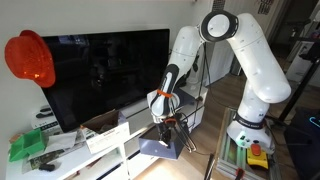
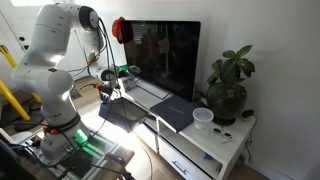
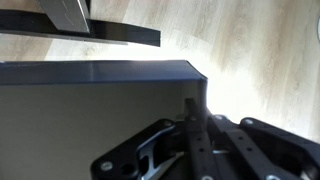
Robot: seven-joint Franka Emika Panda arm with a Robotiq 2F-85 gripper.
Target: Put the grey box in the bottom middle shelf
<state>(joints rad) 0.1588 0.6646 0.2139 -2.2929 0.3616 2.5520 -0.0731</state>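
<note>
The grey box (image 1: 167, 146) hangs in the air in front of the long white TV bench (image 1: 112, 162), tilted, with dark blue-grey sides and a lighter grey inside. It shows in both exterior views (image 2: 122, 114). My gripper (image 1: 164, 118) reaches down from above and is shut on one side wall of the box (image 2: 108, 93). In the wrist view the fingers (image 3: 193, 105) pinch the wall at the right end of the grey interior (image 3: 90, 110). The bottom middle shelf is not clearly visible; the box and arm cover that part of the bench (image 2: 212, 152).
A large dark TV (image 2: 165, 55) stands on the bench. On its top lie a charcoal box (image 2: 173, 110), a white-sided box (image 1: 106, 132), green items (image 1: 28, 146), a white cup (image 2: 203, 118) and a potted plant (image 2: 228, 88). A red cap (image 1: 30, 58) hangs by the TV. The floor is light wood (image 3: 250, 50).
</note>
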